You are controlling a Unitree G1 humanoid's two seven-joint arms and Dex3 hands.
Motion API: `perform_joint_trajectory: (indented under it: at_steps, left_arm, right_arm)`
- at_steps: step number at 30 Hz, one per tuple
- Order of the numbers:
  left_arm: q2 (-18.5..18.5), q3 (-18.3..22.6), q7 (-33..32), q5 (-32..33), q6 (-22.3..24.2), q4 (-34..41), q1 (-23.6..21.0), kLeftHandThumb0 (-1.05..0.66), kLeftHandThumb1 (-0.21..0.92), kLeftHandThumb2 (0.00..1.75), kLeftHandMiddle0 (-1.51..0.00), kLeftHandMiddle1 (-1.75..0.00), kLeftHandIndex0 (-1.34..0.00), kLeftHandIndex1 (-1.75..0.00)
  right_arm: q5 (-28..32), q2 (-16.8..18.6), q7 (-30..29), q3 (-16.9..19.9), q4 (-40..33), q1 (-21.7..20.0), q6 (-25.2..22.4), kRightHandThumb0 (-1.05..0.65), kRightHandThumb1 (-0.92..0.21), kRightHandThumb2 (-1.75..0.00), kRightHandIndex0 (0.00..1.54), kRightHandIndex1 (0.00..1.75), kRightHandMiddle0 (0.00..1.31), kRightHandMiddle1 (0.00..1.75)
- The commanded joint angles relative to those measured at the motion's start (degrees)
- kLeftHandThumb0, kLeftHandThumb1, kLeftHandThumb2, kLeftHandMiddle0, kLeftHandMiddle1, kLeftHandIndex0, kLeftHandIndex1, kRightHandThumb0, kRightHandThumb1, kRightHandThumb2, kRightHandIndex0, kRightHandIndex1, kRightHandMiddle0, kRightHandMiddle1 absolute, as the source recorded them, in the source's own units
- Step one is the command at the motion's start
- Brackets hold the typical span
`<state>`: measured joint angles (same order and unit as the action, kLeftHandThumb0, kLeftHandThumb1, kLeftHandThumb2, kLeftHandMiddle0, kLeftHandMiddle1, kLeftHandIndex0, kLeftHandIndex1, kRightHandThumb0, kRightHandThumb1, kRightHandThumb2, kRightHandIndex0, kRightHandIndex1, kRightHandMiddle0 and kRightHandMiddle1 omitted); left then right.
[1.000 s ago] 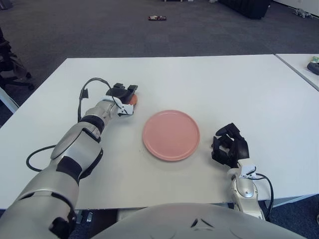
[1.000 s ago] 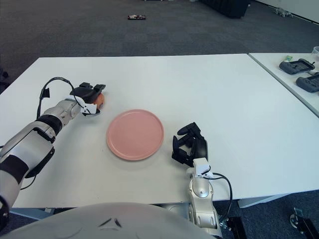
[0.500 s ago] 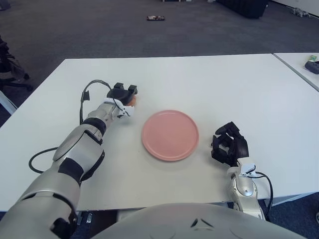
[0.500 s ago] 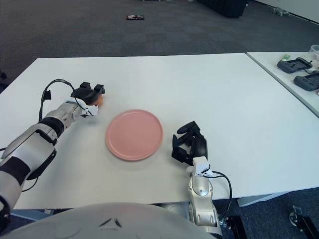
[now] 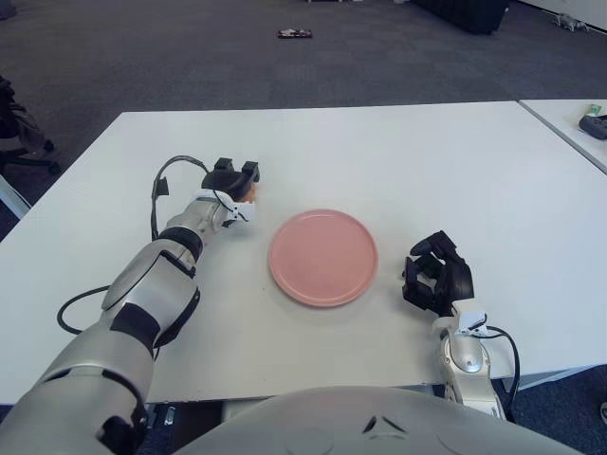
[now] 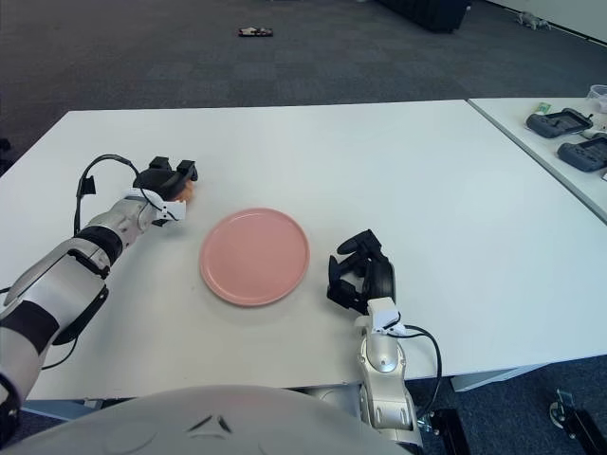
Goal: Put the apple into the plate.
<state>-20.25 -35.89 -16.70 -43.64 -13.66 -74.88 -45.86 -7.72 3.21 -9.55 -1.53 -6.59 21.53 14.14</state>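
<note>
Over at the left side of the white table [image 5: 398, 152] the robot's left arm reaches forward and across, a black cable looping off its wrist. The left hand [image 5: 229, 184] sits well out on the tabletop, its dark fingers curled down around the apple [image 5: 250, 192], of which only a small orange-red patch shows between the fingers and the palm on the side facing the plate. The hand covers most of the fruit, so I cannot tell whether the apple rests on the table or is lifted off it. The apple is outside the plate, near its upper left rim, with a strip of bare table between them. Next along, roughly in the middle of the table, lies the round pink plate [image 5: 322, 257], flat and with nothing on it. To the right of the plate, near its right rim but apart from it, is the right hand [image 5: 437, 281], close to the table's near edge, its black fingers curled inward and holding nothing; its silver forearm comes up from below the table edge with a thin cable trailing off it. Further right, across a narrow gap, a second white table [image 6: 560, 142] carries two dark handheld devices [image 6: 567, 137] near its edge.
</note>
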Motion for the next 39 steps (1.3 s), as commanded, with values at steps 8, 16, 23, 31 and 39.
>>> perform_joint_trajectory:
  at_steps: [8, 16, 23, 31, 39]
  left_arm:
    - [-0.27, 0.56, 1.99, 0.42, -0.23, -1.86, 4.05, 0.00, -0.01, 1.65, -0.91, -1.62, -0.61, -1.75]
    - [-0.27, 1.53, 2.48, 0.96, -0.96, -1.70, 4.13, 0.00, -0.01, 1.66, -0.91, -1.62, -0.62, -1.75]
    - [-0.31, 1.55, 2.97, 0.75, -0.91, -1.68, 4.02, 0.00, -0.02, 1.66, -0.92, -1.61, -0.62, -1.75]
    - [-0.10, 3.41, 3.01, 2.73, -1.08, -1.29, 4.28, 0.00, -0.03, 1.67, -0.93, -1.61, -0.63, -1.75]
    - [0.06, 4.59, 3.07, 4.06, -0.44, -0.78, 3.71, 0.00, -0.05, 1.68, -0.94, -1.60, -0.65, -1.75]
  right_arm:
    - [0.19, -0.09, 0.03, 0.35, 0.52, -0.76, 0.17, -0.43, -0.47, -1.13, 0.76, 1.58, 0.49, 1.75]
    - [-0.10, -0.39, 0.03, 0.41, 0.82, -0.91, 0.41, -0.43, -0.48, -1.12, 0.75, 1.59, 0.48, 1.75]
    - [0.18, -0.39, 0.04, 0.38, 1.32, -1.07, 1.31, -0.43, -0.48, -1.12, 0.76, 1.60, 0.48, 1.75]
    - [-0.05, -0.59, -0.01, 0.41, 1.82, -1.05, 2.33, -0.43, -0.48, -1.12, 0.79, 1.65, 0.48, 1.75]
    - [0.35, -0.54, 0.17, 0.40, 2.18, -1.20, 2.80, -0.43, -0.47, -1.13, 0.82, 1.68, 0.49, 1.75]
